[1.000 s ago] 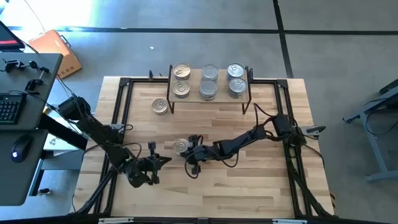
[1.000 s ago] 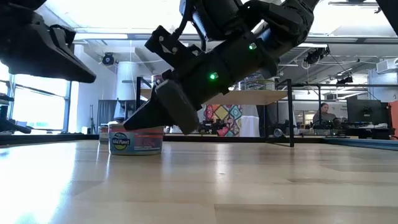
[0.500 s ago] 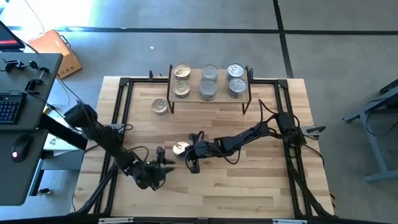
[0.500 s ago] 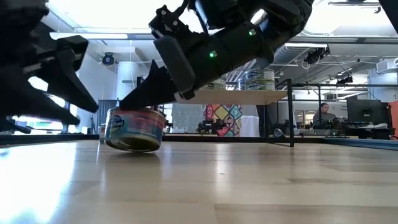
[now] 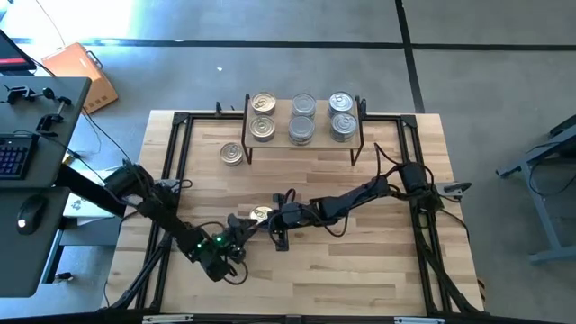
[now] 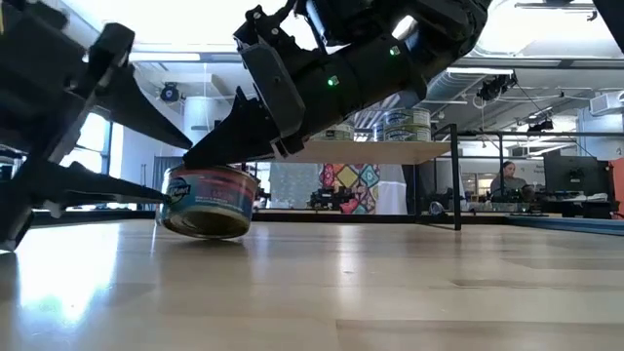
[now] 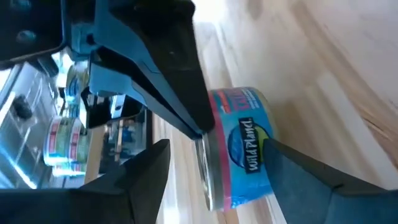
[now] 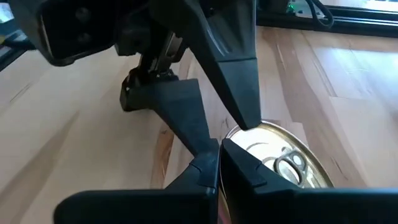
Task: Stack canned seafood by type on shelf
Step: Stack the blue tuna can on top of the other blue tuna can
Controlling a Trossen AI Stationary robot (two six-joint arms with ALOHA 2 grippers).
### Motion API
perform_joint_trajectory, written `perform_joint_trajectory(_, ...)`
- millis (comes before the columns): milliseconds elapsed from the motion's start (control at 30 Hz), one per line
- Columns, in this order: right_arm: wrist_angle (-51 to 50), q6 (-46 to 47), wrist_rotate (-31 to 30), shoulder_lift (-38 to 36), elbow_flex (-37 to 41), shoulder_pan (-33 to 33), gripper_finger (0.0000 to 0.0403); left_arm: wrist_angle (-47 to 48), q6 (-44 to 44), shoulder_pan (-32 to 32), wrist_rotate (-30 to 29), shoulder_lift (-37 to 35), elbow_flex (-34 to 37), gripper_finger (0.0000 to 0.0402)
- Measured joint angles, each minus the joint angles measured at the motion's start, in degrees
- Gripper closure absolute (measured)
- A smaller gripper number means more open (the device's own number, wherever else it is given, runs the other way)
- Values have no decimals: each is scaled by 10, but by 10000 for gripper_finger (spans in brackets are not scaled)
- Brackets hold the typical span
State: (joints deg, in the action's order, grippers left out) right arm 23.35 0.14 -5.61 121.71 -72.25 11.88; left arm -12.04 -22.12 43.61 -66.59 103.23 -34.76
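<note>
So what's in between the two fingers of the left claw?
The tilted Wild Planet tin sits between the left claw's open fingers in the left wrist view, with the shut right claw pinching its rim.

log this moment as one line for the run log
right gripper: shut, tipping tin by its rim | left gripper: open around tin | shelf: tins, some stacked | spare tin: on table

Grey concrete floor, dark desk with keyboard, bright windows.
</note>
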Motion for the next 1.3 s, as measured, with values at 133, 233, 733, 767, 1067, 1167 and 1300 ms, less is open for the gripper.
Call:
perform_joint_trajectory(133,8,1,1,0,0,0,403,-1,29,-7,-11,16,-1,153)
perform_joint_trajectory(233,14,1,4,0,0,1,402,2,42,-8,-7,13,0,153)
perform_joint_trajectory(733,-6,-67,-26,-17,-1,12,402,79,167,28,-43,7,2,153)
perform_joint_trajectory(767,-14,-79,-44,-26,-1,16,403,87,186,28,-43,7,2,154)
perform_joint_trajectory(1067,-163,-43,-139,-109,-1,55,333,39,130,-63,162,0,-1,191)
perform_joint_trajectory(1167,-210,-7,-118,-116,-1,73,298,14,81,-99,250,-6,-1,223)
perform_joint_trajectory(1300,-261,11,-102,-114,-1,96,272,0,30,-134,306,-27,-1,276)
